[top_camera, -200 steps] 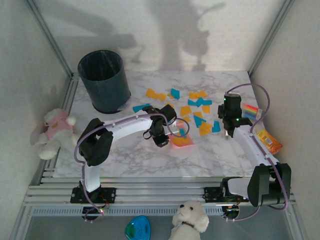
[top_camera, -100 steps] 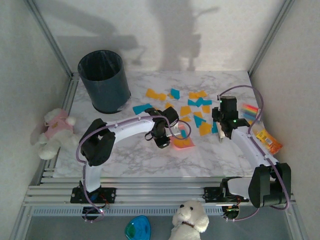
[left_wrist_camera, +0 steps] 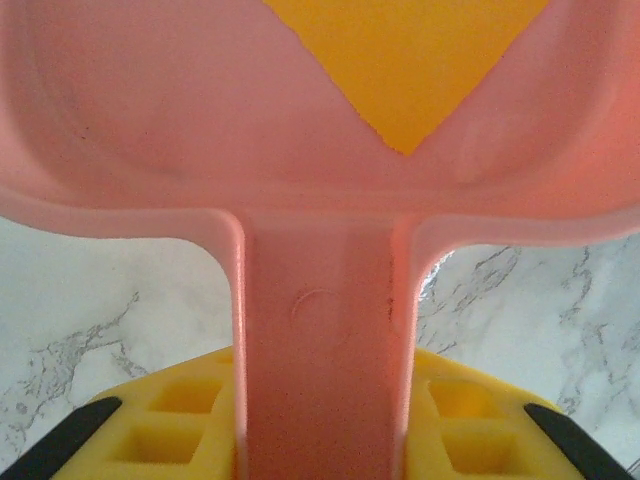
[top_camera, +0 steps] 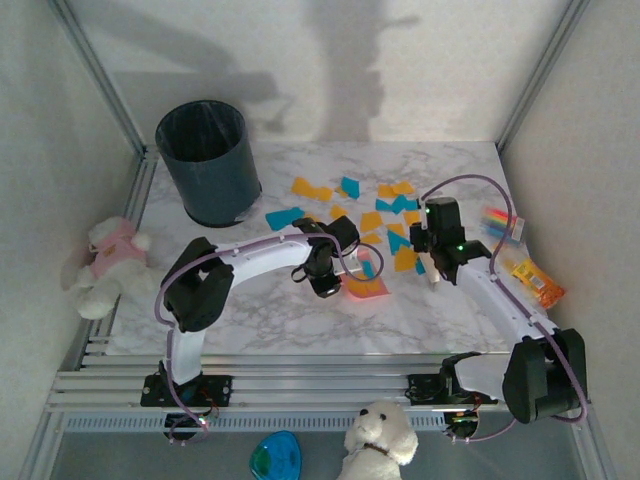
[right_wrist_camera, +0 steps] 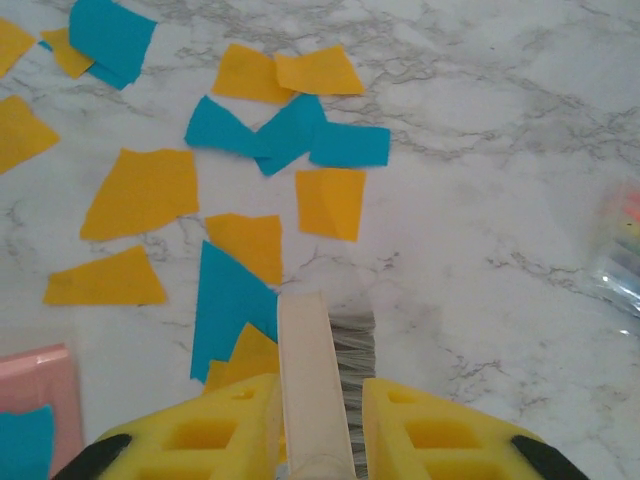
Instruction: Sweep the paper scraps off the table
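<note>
Your right gripper (right_wrist_camera: 318, 425) is clamped on the brush (right_wrist_camera: 345, 345); your left gripper (left_wrist_camera: 320, 430) holds the pink dustpan (left_wrist_camera: 150, 120) by its handle; the paper scraps (right_wrist_camera: 140, 190) lie on the bench (right_wrist_camera: 480, 150) ahead and left of the bristles, the nearest between brush and pan; I'd sweep leftward.

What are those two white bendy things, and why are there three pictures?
They are two robot arms bolted to a table. One picture looks down from above; the other two come from small cameras on the wrists. On the table lie orange and blue paper scraps, a dark bin and some packets. On the left arm, the fingers grip a pink dustpan with an orange scrap inside. On the right arm, the fingers grip a small brush.
</note>
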### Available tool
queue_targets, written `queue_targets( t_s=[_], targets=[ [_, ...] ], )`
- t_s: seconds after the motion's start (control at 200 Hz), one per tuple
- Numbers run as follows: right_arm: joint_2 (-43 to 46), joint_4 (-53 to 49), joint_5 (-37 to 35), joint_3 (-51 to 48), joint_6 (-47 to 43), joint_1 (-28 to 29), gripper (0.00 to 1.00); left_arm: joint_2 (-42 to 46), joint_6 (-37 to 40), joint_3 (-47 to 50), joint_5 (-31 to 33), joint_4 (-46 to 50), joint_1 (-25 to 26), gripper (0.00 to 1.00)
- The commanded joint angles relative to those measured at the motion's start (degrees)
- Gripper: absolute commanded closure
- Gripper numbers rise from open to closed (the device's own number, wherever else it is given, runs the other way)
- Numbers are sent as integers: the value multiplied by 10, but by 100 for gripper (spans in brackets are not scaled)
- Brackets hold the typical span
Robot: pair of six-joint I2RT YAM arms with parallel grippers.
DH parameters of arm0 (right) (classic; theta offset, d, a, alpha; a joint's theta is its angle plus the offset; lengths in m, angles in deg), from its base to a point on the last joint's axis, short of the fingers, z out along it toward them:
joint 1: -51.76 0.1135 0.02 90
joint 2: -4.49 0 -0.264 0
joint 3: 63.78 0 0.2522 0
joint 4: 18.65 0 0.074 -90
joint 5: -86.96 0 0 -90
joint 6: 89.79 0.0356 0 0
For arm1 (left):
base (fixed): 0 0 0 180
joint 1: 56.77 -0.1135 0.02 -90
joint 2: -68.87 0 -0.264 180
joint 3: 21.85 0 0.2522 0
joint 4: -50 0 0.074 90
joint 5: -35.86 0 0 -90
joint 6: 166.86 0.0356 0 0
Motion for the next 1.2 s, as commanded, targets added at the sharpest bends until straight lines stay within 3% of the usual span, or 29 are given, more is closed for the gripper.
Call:
queue_targets(
  t_s=[0.0, 0.821, 1.197],
  targets=[
    [11, -40, 27, -5, 8, 13, 100, -12, 6, -10, 8, 9, 5, 100],
    [55, -62, 142, 9, 27, 60, 100, -22, 1, -15, 20, 11, 9, 100],
    [85, -69, 127, 14, 43, 60, 100, -19, -5, -9, 27, 10, 9, 100]
  ],
)
